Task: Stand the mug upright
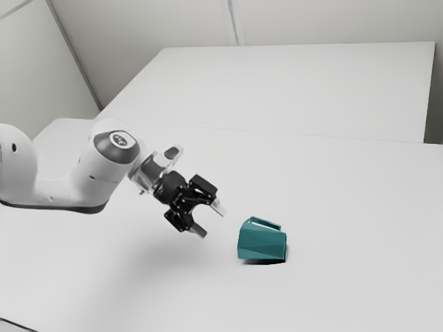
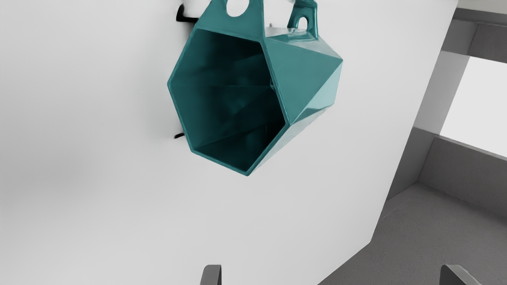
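Clearly, the faceted mug (image 1: 261, 244) isn't upright: it lies on its side on the white table (image 1: 346, 187), probably steadied by its flat facets, handle (image 1: 266, 223) uppermost and mouth (image 2: 233, 95) facing the wrist camera. Just beside it, toward the exterior view's left, the gripper (image 1: 210, 219) is spread wide, gripping and touching nothing, a gap that would likely suit straddling a wall or handle.
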You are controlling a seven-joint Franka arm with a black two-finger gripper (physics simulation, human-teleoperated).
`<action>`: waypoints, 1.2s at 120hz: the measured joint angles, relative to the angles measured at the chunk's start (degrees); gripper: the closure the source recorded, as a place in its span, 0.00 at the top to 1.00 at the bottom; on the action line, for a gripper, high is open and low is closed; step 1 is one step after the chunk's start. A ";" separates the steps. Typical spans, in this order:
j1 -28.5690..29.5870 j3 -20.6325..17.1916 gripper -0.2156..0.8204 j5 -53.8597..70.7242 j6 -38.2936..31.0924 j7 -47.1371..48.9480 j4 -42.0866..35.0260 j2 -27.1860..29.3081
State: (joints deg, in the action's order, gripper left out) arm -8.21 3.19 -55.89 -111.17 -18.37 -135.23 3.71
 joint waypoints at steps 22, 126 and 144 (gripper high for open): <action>-0.43 -0.18 0.79 -2.71 -4.85 -6.77 2.16 -6.09; -4.42 -1.95 0.79 -24.40 -8.57 -30.42 2.59 -12.42; -4.72 -1.96 0.79 -25.53 -8.60 -32.28 2.51 -13.13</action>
State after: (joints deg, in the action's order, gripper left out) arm -12.93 1.23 -81.42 -119.77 -50.64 -132.72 -9.42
